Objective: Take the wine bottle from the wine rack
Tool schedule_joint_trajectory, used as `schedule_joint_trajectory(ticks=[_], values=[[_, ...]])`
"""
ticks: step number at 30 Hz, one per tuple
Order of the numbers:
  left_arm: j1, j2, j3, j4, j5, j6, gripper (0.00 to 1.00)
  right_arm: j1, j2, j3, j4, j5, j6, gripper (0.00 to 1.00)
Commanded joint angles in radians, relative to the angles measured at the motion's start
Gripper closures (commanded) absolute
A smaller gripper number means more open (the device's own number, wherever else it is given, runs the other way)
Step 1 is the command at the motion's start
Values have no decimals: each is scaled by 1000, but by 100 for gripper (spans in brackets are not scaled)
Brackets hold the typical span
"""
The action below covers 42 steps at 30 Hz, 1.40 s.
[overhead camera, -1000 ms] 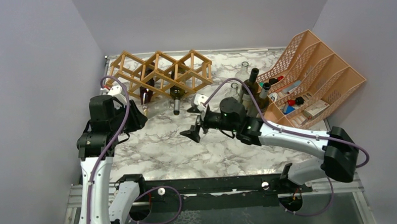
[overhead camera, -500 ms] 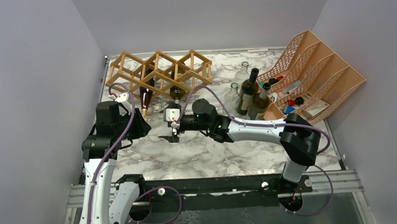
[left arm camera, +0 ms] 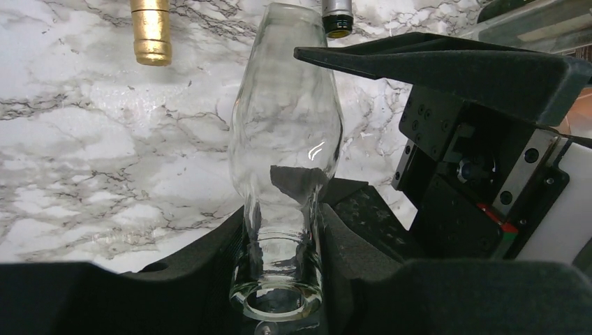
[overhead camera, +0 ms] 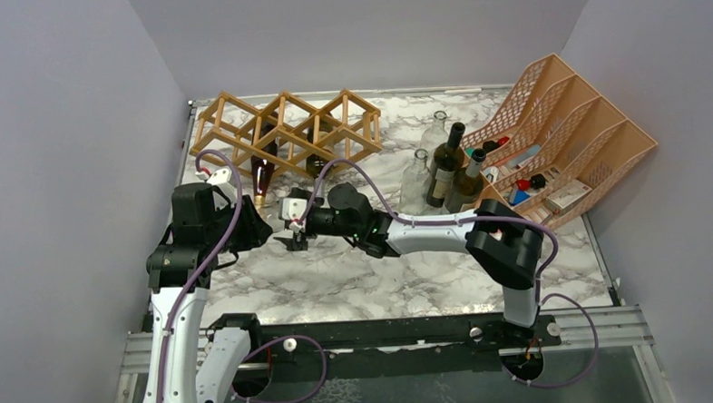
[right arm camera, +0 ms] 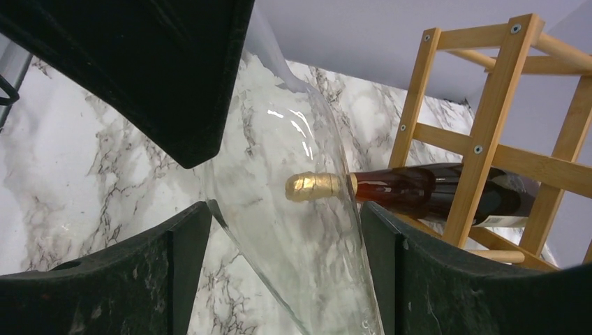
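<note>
The left gripper (left arm camera: 283,234) pinched the clear wine bottle (left arm camera: 286,125) by its neck, free of the wine rack (right arm camera: 486,132). This probably offered its body to the right gripper (right arm camera: 285,216), whose fingers stood spread on both sides. Whether they touched the glass was unclear.

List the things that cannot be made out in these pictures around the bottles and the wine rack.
- Right wrist view: whether the right gripper presses the clear bottle or only straddles it; the glass edges are faint.
- Left wrist view: the gold-capped bottle and the other racked bottle show only their tips; the top edge cuts them off.
- Top view: the clear bottle hardly shows, being transparent against the marble table.
</note>
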Motion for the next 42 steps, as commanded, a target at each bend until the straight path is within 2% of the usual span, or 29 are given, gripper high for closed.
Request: schedule_joint_trajectory(ticks=[1,3,7,11,13,16,17,19,24,30,42], values=[[-12,-4,18,60,97,8,100,11,16,23,80,41,-3,20],[-11,1,23,60,103,10,100,14,23,28,85,46,-2,21],[-11,13,38,59,116,15,100,20,33,37,91,62,23,31],[-11,16,47,60,138,25,96,21,16,20,96,38,63,50],[-11,16,54,61,146,34,80,22,3,7,95,19,97,59],[-11,15,68,60,127,39,48,21,-28,-19,93,-5,159,60],[-11,15,74,60,120,40,34,22,-41,-29,91,-6,186,60],[-12,20,89,62,115,44,23,21,-73,-56,76,-12,234,60],[-11,50,159,80,100,39,17,22,-181,-167,53,-3,345,63],[-12,62,195,129,43,26,14,22,-369,-308,-44,135,451,64],[-11,10,-91,342,0,-105,14,10,-776,-535,-391,503,587,65]])
